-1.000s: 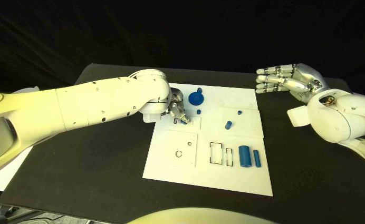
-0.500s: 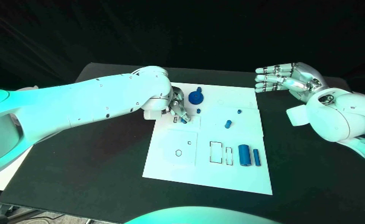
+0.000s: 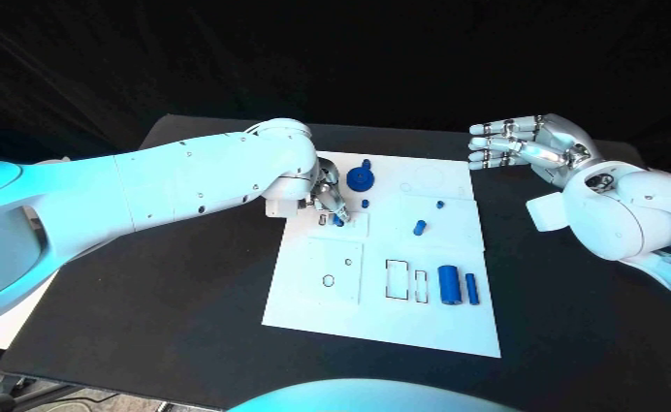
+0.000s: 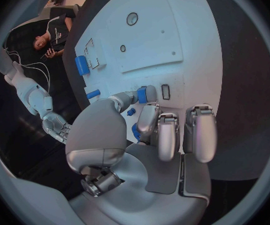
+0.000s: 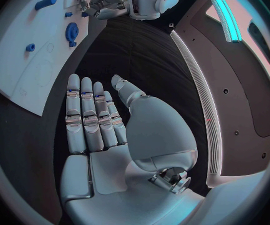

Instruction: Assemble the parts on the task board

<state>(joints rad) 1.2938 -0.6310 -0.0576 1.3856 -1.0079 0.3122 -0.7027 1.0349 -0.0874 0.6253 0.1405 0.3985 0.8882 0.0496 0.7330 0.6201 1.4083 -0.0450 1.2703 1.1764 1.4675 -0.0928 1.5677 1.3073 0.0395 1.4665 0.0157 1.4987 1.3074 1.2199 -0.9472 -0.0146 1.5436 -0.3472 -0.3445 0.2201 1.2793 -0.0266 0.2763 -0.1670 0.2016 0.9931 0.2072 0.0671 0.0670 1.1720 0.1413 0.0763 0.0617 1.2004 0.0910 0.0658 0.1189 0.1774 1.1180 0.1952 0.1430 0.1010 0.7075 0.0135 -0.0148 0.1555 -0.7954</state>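
Observation:
The white task board lies mid-table. My left hand is at its far left edge, fingertips pointing down above the board, pinching a small blue part between thumb and a finger. The left wrist view shows this small blue part right beside a small rectangular slot. A blue round gear-like part lies just beyond the hand. My right hand hovers open and flat off the board's far right corner, holding nothing.
More blue parts lie on the board: two small pegs, a thick cylinder and a thin bar beside rectangular slots near the right front. Black table surrounds the board.
The left hand's fingertips have shifted slightly above the board, and the small blue part now shows at them. The right hand has stayed in place.

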